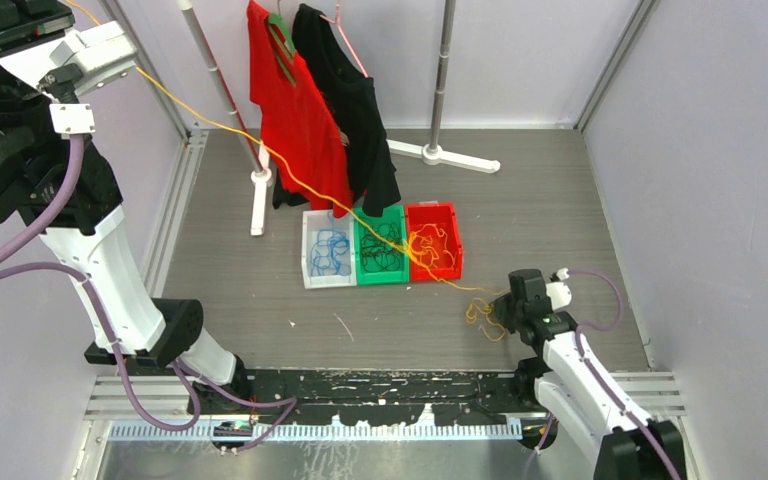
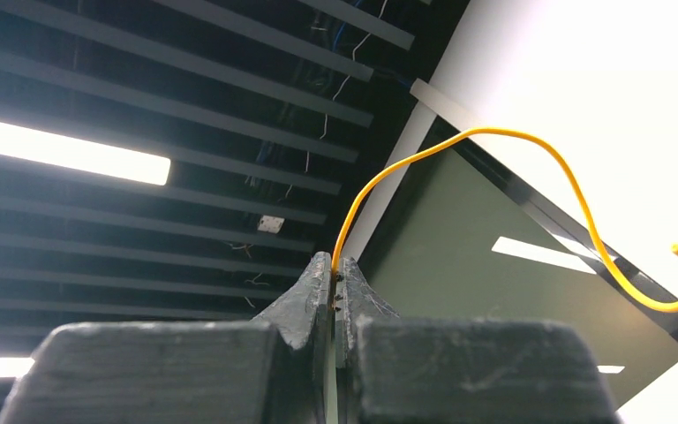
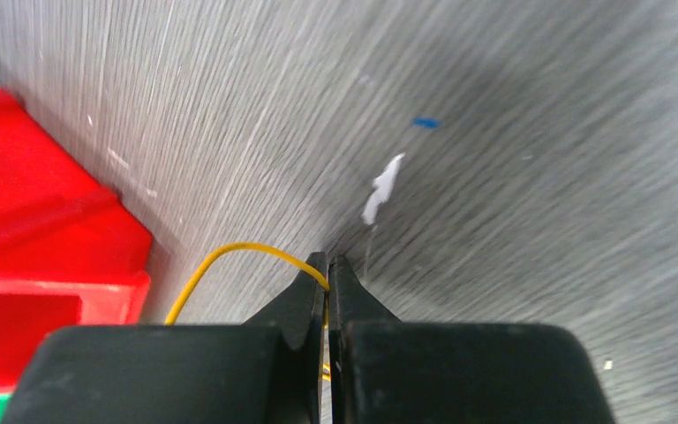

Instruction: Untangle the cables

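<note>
Yellow cable (image 1: 190,105) strung over red bin (image 1: 430,207), crossing red shirt (image 1: 295,110) behind it, left gripper (image 2: 333,261) and right gripper (image 3: 327,263) each clenched on it.

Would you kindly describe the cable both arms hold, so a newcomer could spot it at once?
Find the three bins mid-table. A yellow cable stretches over them, from the left tool up high to the right tool near the red bin. The other cables lie coiled.
</note>
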{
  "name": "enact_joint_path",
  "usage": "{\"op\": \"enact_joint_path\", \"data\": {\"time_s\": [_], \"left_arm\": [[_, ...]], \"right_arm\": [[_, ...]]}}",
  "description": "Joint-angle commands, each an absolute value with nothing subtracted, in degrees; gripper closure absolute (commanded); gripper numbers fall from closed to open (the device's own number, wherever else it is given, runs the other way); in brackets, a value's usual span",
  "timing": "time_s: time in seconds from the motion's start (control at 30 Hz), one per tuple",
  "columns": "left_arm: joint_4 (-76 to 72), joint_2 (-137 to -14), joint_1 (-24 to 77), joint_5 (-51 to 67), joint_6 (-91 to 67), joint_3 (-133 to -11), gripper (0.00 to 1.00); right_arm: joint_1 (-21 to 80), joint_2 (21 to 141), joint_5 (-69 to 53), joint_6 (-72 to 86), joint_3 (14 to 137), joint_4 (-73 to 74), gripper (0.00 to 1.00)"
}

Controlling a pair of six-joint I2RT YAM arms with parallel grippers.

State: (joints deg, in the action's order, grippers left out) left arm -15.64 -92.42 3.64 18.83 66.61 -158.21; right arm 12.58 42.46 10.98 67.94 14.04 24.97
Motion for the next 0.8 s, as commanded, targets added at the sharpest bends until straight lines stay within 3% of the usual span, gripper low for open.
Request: {"op": "enact_joint_path", "data": {"time_s": [0.0,0.23,0.53,0.63,0.77], "left_arm": [[-15.02,-92.1,3.69,15.68,69.91,-158.79,1.0],[-14.3,-91.76,3.75,15.39,71.93,-158.71,1.0],[-14.14,-92.11,3.69,14.72,73.11,-158.7,1.0],[-14.1,-92.02,3.69,14.8,73.08,-158.68,1.0],[-13.94,-92.35,3.69,15.56,73.94,-158.84,1.0]], "right_arm": [[2.35,38.11,6.25,71.8,11.99,29.28,0.99],[-7.13,46.81,0.55,67.96,14.87,23.73,0.99],[-39.02,59.75,-17.36,65.89,15.53,11.9,0.99],[-41.77,69.92,-20.82,65.21,17.83,7.45,0.99],[-44.95,69.94,-20.43,64.71,17.63,6.55,0.99]]}}
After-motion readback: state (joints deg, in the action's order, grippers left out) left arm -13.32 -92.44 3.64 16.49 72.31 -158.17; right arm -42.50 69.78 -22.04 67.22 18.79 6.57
